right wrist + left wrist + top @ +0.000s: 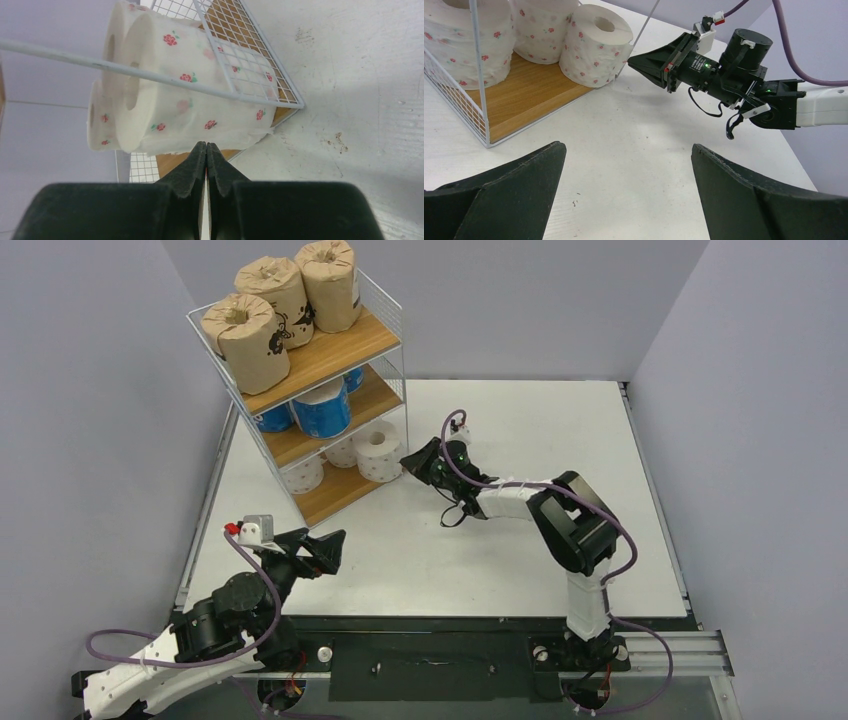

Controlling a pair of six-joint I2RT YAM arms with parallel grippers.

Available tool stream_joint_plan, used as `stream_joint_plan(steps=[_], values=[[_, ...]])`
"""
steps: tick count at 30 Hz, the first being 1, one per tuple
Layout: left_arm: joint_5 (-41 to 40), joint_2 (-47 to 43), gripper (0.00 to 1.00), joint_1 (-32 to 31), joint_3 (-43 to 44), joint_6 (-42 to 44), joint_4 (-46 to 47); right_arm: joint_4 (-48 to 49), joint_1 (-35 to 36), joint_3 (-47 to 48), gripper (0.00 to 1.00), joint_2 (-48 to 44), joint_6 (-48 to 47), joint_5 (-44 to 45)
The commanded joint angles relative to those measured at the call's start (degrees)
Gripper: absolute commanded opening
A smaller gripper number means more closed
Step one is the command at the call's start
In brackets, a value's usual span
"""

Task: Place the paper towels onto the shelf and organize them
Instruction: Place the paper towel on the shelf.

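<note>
nearest the lens: my left gripper [628, 150], its two black fingers spread wide and holding nothing, high over the table [520, 440] near the shelf's front corner but not touching it.

(a) table: white; both my arms reach over it from the near edge.

(b) shelf [335, 348]: three wooden boards in white wire mesh, standing at the far left of the table.

(c) brown-wrapped rolls [248, 338]: three, upright in a row on the top board.

(d) blue-wrapped rolls [322, 410]: on the middle board, partly hidden by mesh and board; i make out three.

(e) white flowered rolls [342, 453]: three, upright on the bottom board. the front white roll [596, 45] stands at the board's open corner, its base seeming to lap slightly over the edge.

(f) my right gripper [206, 147]: fingers pressed together with nothing between them, tips at the side of that front roll, touching it or just short of it; i cannot tell which.

reading: every roll i can see stands on the shelf, each kind on its own tier, so the placing looks done. what seems left is small: nudging the front roll fully onto the board, then drawing both arms clear.
</note>
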Motion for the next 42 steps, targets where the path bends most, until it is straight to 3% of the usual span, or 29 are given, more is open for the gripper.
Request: stream_joint_plan(steps=[1, 21, 36, 42], values=[[0.1, 0.8, 0.97, 0.2, 1.8, 0.1, 2.5, 0.1, 0.3, 4.5, 0.00, 1.9, 0.2, 2.5], [0.3, 0.4, 0.97, 0.2, 1.8, -0.2, 1.8, -2.5, 4.2, 14.9, 0.00, 9.4, 0.4, -0.3], [0.1, -0.4, 0.97, 0.2, 2.1, 0.1, 1.5, -2.5, 3.6, 0.9, 0.00, -3.7, -3.5, -0.2], [0.6, 0.3, 0.97, 0.2, 1.4, 0.0, 2.7, -1.6, 7.1, 0.9, 0.00, -1.1, -2.7, -0.8]])
